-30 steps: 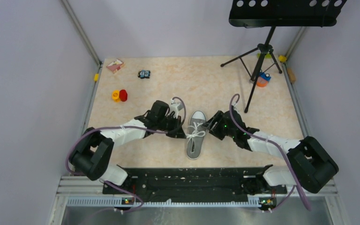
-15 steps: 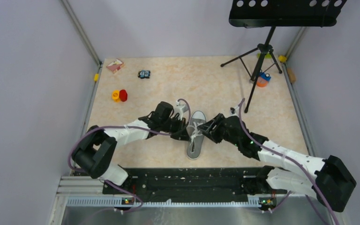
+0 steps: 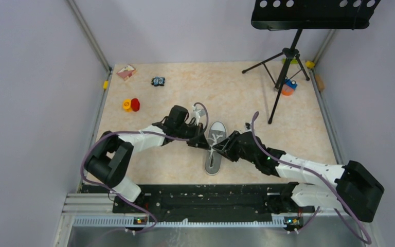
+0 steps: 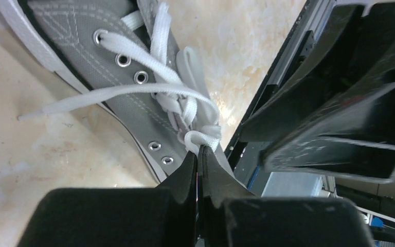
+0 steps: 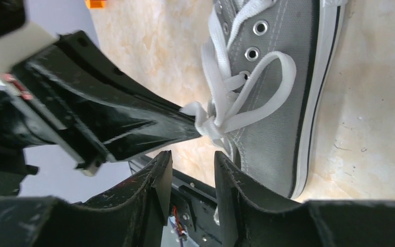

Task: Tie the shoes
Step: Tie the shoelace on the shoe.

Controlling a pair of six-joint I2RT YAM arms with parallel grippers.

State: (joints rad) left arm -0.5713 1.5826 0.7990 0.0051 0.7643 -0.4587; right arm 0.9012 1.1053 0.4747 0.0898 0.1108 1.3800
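Sneaker [image 3: 215,154] points toe away from the arms; left jaws pinch lace [image 4: 204,138], right jaws half-open

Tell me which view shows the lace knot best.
Right wrist: the knot sits close and in full against the grey shoe. Left wrist shows it partly hidden at the left gripper's tips. The top view shows only small white strands.
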